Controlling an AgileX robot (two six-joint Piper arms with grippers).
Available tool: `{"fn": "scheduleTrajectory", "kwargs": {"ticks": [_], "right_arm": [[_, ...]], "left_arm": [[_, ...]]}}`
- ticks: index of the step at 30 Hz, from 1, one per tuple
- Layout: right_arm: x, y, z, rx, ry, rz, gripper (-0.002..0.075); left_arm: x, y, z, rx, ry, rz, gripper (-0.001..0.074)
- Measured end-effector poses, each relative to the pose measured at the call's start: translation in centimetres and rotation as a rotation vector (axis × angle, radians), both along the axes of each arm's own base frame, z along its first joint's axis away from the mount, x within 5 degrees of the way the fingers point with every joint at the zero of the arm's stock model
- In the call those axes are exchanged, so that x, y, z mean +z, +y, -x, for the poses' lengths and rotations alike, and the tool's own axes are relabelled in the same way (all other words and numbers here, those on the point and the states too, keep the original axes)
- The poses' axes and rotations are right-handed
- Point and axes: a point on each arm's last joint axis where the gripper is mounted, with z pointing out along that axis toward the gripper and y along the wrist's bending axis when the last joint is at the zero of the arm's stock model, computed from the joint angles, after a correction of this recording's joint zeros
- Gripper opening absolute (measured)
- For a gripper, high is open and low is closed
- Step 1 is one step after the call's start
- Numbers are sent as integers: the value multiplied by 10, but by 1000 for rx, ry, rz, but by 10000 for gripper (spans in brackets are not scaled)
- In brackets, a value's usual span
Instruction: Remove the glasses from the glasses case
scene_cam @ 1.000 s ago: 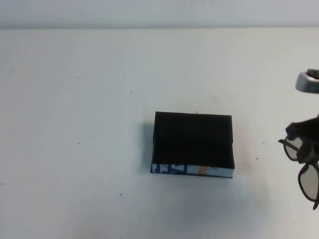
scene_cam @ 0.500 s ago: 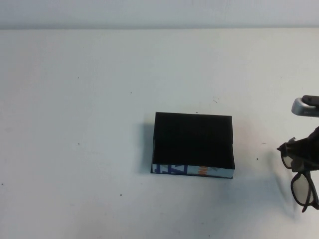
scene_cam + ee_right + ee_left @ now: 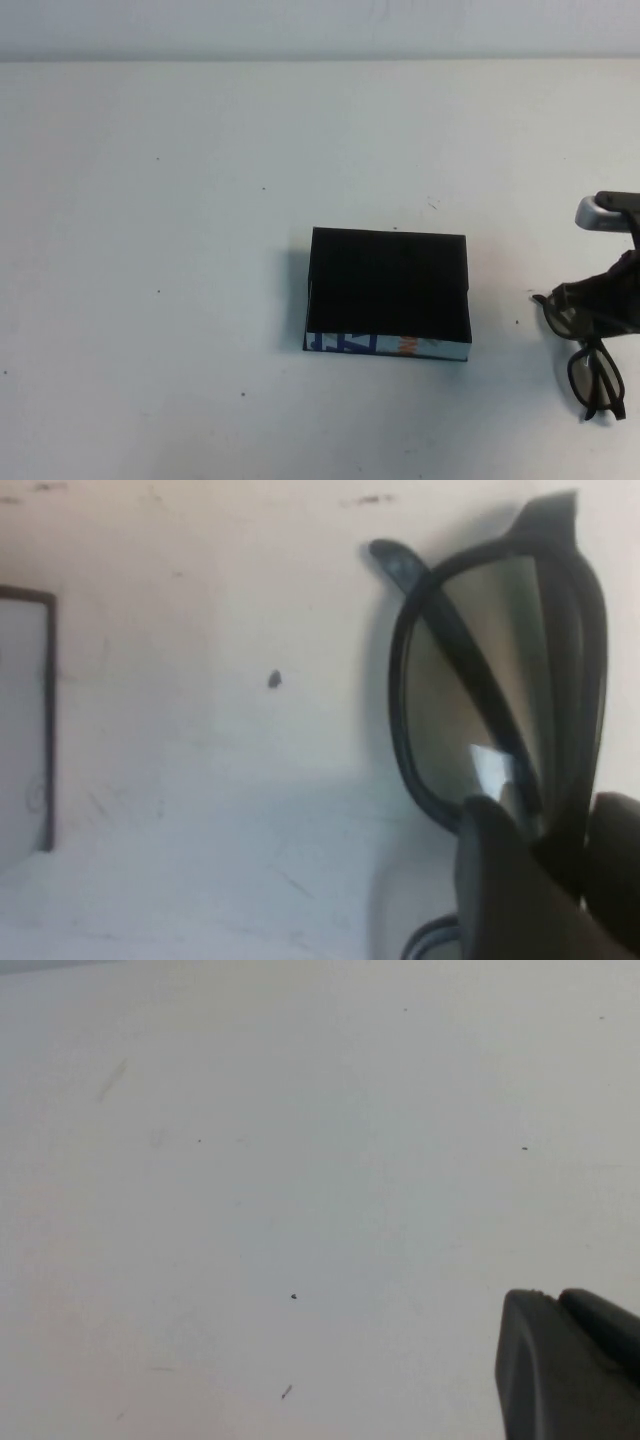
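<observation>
The glasses case (image 3: 388, 290) lies open in the middle of the table, black inside, its white wall with blue letters and an orange mark facing me. It holds nothing. My right gripper (image 3: 600, 312) is at the table's right edge, right of the case, opening to let go of the black-framed glasses (image 3: 592, 378), which are down on the table. In the right wrist view the gripper (image 3: 555, 870) straddles the frame beside one tinted lens of the glasses (image 3: 500, 670); a case edge (image 3: 25, 720) shows beyond. My left gripper (image 3: 558, 1302) is shut and empty over bare table, outside the high view.
The white table (image 3: 200, 200) carries only small dark specks around the case. A pale wall runs along the table's far edge (image 3: 320, 55).
My right gripper has moved down and slightly left with the glasses, bringing them down onto the table to the right of the case. The case has not moved.
</observation>
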Motion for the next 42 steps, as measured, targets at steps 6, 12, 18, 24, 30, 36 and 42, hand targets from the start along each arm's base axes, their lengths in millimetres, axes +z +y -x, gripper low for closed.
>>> {"fn": "scheduleTrajectory", "kwargs": {"ticks": [6, 12, 18, 24, 30, 36, 42], "right_arm": [[24, 4, -11, 26, 11, -16, 252], [70, 3, 3, 43, -80, -33, 221], [154, -5, 58, 30, -474, -58, 62], [192, -18, 148, 67, -810, -38, -10], [182, -27, 220, 62, -1022, -41, -15], [169, -30, 254, 64, -1100, -53, -16], [154, -33, 258, 82, -986, -2, -16]], "left_arm": [[0, 0, 0, 0, 0, 0, -4], [0, 0, 0, 0, 0, 0, -4], [0, 0, 0, 0, 0, 0, -4], [0, 0, 0, 0, 0, 0, -4], [0, 0, 0, 0, 0, 0, -4], [0, 0, 0, 0, 0, 0, -4], [0, 0, 0, 0, 0, 0, -4]]}}
